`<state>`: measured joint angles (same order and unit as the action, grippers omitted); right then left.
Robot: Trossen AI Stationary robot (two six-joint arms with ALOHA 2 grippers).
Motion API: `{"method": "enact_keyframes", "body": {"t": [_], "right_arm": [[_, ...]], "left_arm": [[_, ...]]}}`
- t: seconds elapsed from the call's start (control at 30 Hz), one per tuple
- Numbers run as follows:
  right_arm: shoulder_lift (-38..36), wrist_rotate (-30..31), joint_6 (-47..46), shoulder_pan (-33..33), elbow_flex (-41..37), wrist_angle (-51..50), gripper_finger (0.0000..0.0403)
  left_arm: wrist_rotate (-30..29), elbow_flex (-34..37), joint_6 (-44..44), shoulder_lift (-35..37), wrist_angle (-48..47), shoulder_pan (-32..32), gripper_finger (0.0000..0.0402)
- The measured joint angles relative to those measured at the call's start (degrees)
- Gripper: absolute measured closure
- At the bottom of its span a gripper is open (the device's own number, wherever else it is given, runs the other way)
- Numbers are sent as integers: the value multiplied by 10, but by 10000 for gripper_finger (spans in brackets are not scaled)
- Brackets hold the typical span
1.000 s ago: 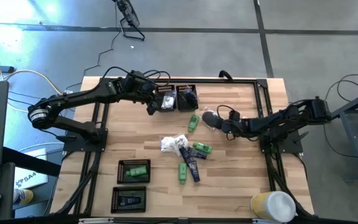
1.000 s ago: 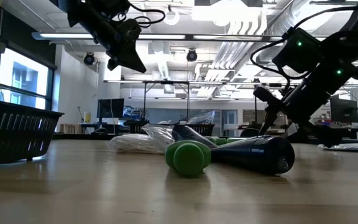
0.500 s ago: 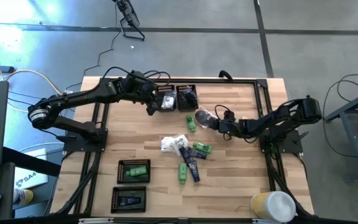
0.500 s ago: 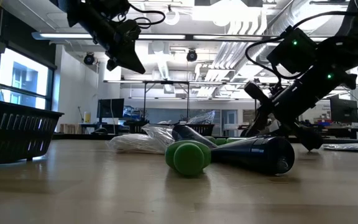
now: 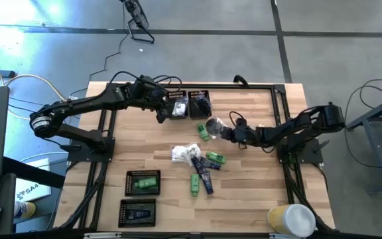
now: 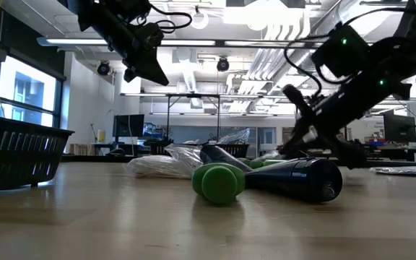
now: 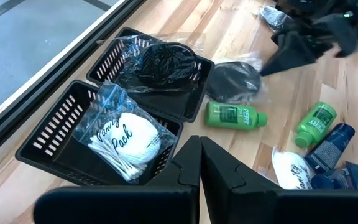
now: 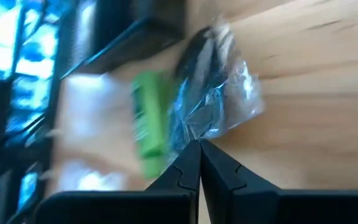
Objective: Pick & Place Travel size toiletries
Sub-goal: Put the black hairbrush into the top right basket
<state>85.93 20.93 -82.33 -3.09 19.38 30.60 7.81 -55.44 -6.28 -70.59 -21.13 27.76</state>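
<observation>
My right tool (image 8: 199,144) is matt black, pinched on a crinkly clear plastic bag (image 8: 219,102) that glints. The tabletop (image 5: 244,172) is pale, smooth wood with visible grain. The black mesh trays (image 7: 73,134) look like stiff plastic; the green tube (image 7: 234,116) is glossy plastic.

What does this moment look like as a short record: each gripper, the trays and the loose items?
left gripper: shut, empty, hovering by the two far trays
right gripper: shut on the clear bag holding a dark round piece, beside a green tube
far trays: swab bag in one tray, dark piece bag in the next
near trays: green tube in one, navy tube in the other
loose pile: white packet, green and navy tubes, mid-table
</observation>
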Motion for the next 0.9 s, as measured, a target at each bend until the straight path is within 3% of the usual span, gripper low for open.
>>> {"method": "enact_keyframes", "body": {"t": [0.23,0.53,0.9], "right_arm": [[-37,-47,55,22,20,32,401],[-79,-34,134,26,66,31,401],[-80,-31,224,2,157,-5,401]], "left_arm": [[0,0,0,0,2,0,401],[0,0,0,0,2,0,401],[2,0,0,0,2,0,401]]}}
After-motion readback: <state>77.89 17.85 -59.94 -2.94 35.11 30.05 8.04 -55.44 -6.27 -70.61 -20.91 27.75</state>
